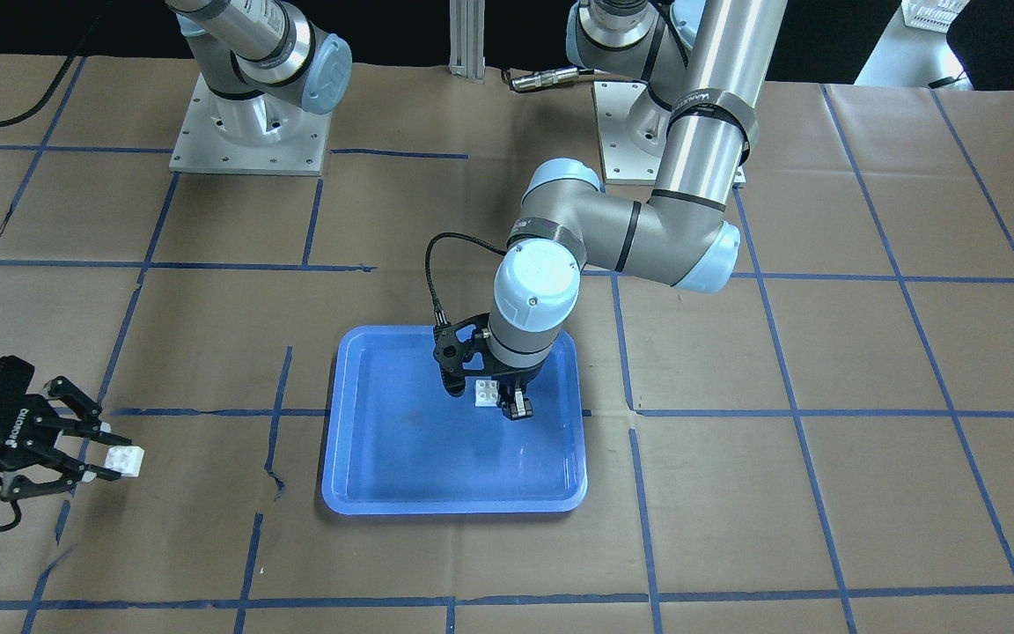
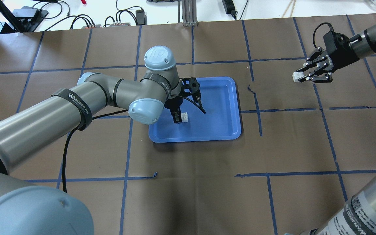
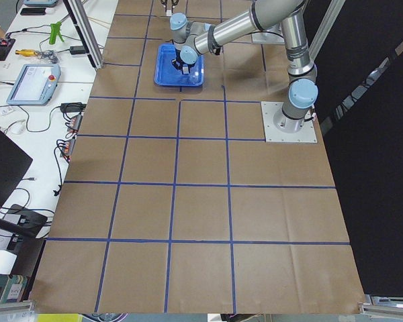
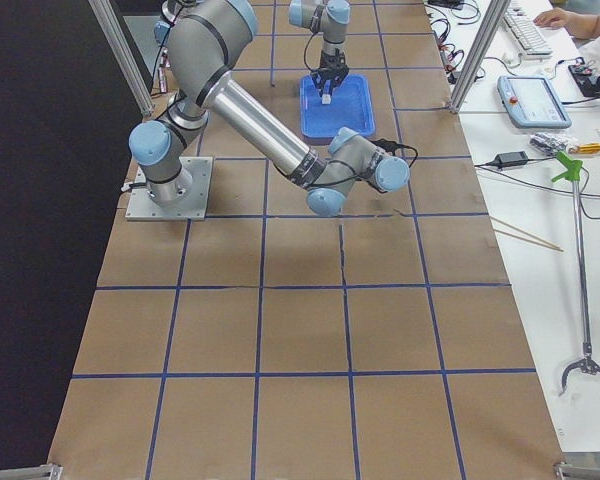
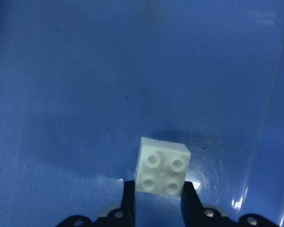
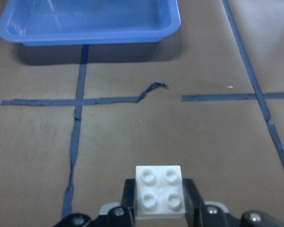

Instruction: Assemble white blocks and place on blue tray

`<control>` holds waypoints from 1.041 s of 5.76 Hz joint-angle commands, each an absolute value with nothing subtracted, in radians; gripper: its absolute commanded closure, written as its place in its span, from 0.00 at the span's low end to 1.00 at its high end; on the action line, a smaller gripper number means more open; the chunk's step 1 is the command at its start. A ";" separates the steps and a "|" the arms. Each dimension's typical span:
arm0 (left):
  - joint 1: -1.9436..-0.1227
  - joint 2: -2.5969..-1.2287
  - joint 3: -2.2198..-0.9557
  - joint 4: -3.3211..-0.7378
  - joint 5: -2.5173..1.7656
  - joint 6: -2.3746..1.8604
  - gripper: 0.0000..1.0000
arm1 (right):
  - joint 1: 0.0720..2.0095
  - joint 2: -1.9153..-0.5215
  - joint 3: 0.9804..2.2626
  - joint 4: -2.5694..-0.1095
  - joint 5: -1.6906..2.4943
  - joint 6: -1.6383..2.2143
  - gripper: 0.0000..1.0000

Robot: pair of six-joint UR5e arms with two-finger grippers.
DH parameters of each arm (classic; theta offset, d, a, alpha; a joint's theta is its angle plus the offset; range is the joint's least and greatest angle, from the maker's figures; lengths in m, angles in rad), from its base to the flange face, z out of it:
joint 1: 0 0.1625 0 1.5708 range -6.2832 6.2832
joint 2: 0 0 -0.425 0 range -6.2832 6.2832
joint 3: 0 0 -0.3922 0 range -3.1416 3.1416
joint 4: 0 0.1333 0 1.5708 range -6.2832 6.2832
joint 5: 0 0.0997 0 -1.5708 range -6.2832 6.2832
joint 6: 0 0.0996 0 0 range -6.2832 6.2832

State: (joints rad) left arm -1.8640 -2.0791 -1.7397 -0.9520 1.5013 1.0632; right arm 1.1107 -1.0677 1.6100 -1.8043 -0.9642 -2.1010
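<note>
Block one [image 1: 487,393] is being pinched by the left gripper [image 1: 491,399] low over the tray [image 1: 401,458] in the front view, inside its rim toward the robot's side; block two [image 1: 128,459] is sitting studs-up in the right gripper [image 1: 117,458], well apart from the tray, so the two are not yet joined. Overhead, the left arm is reaching across the tray from its left edge with block one near the tray's middle, while the right gripper is hanging far off the tray's right edge. The side views are showing that the left arm is bending down over the tray and the right arm is clear of it; the blocks are too small to read there. The left wrist camera is showing both fingers closing on block one's sides, studs facing the lens, probably to set it down in the tray; whether it is touching the tray floor I cannot tell. The right wrist camera is showing block two clamped likewise, with the tray ahead of it.
</note>
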 commanded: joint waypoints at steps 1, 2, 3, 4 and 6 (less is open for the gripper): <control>-1.868 -2.080 -1.740 -0.946 1.503 1.036 0.96 | 1.152 -1.142 1.753 -1.889 -0.898 -2.016 0.69; -1.878 -2.080 -1.740 -0.943 1.503 1.008 0.96 | 1.181 -1.147 1.794 -1.949 -0.897 -1.993 0.69; -1.885 -2.080 -1.738 -0.943 1.503 1.000 0.96 | 1.207 -1.170 1.833 -1.992 -0.897 -1.927 0.69; -1.888 -2.080 -1.740 -0.934 1.503 0.988 0.93 | 1.227 -1.184 1.883 -2.073 -0.896 -1.896 0.69; -1.891 -2.080 -1.743 -0.933 1.505 0.979 0.29 | 1.259 -1.186 1.959 -2.256 -0.896 -1.801 0.69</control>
